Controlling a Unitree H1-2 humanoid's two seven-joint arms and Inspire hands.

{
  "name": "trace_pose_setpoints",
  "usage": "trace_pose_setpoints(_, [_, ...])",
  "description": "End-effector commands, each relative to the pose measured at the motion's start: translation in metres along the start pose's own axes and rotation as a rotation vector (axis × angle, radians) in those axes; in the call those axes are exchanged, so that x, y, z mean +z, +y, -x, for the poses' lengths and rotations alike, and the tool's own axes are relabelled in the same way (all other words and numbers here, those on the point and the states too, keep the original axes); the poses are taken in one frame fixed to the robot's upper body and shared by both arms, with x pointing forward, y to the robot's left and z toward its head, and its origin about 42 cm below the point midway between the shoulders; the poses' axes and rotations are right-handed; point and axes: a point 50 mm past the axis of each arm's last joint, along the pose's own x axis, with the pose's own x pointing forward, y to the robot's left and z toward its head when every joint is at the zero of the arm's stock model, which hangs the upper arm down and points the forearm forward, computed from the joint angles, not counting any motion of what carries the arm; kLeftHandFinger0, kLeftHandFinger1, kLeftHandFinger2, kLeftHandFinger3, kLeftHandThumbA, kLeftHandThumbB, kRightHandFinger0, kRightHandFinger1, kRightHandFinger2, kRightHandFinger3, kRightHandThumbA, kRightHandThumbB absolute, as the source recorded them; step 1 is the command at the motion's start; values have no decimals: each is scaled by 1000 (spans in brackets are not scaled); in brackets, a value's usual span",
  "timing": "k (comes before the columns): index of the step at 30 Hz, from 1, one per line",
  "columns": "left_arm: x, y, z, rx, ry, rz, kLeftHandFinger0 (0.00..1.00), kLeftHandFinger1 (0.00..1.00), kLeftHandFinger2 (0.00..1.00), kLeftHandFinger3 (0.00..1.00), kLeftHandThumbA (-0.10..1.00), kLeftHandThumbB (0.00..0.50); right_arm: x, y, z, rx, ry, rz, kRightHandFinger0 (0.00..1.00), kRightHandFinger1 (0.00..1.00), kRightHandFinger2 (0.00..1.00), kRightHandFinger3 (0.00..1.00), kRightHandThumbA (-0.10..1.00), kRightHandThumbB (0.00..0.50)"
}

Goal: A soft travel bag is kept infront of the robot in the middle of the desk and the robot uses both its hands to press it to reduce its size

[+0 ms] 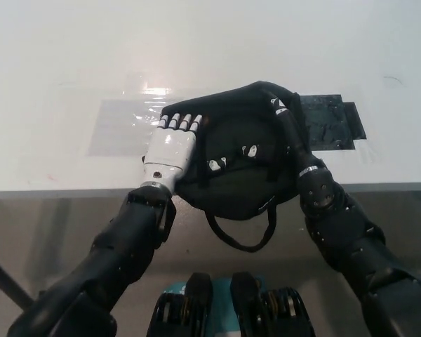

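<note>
A white, glossy worktop (pixel 281 49) fills the upper part of the head view, its near edge running across the picture above a grey floor. Nearest, a thin black strap loop (pixel 240 232) hangs from the bag over the worktop's front edge, dangling in front of the grey floor. Just above it sits the soft black fabric travel bag (pixel 242 165), at the middle of the worktop's near edge with its lower part bulging slightly past the edge. The bag looks rounded and slumped, with creased, limp cloth and narrow black straps running down it.

The white left hand (pixel 170 149) lies flat on the bag's left side, palm down, fingers held close together and stretched forward so the fingertips (pixel 184 121) rest along the bag's upper left rim. The black right hand (pixel 286 116) presses against the bag's right side; black on black, its fingers merge with the cloth, so I cannot tell whether they are spread or curled.

Farther back, a clear shiny plastic sheet (pixel 119 123) lies flat on the worktop left of the bag, and a dark rectangular mat (pixel 333 121) lies just behind the bag's right side.
</note>
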Motion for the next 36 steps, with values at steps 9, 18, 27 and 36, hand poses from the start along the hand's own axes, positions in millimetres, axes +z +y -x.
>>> trace_pose_setpoints(9, [-26,64,-36,32,-67,-28,1000,1000,1000,1000,1000,22,20,-20,-13,-43,-24,21,1000,1000,1000,1000,1000,260])
trace_pose_setpoints(18, [-26,175,-78,202,-121,-91,1000,1000,1000,1000,1000,30,95,-62,-34,-122,-210,58,1000,1000,1000,1000,1000,240])
trace_pose_setpoints(27, [-18,248,-94,299,-155,-106,1000,1000,1000,1000,1000,22,154,-87,-36,-193,-359,114,1000,1000,1000,1000,1000,202])
trace_pose_setpoints(36, [-17,272,-92,329,-182,-62,1000,1000,1000,1000,1000,42,163,-102,-26,-212,-379,144,1000,1000,1000,1000,1000,237])
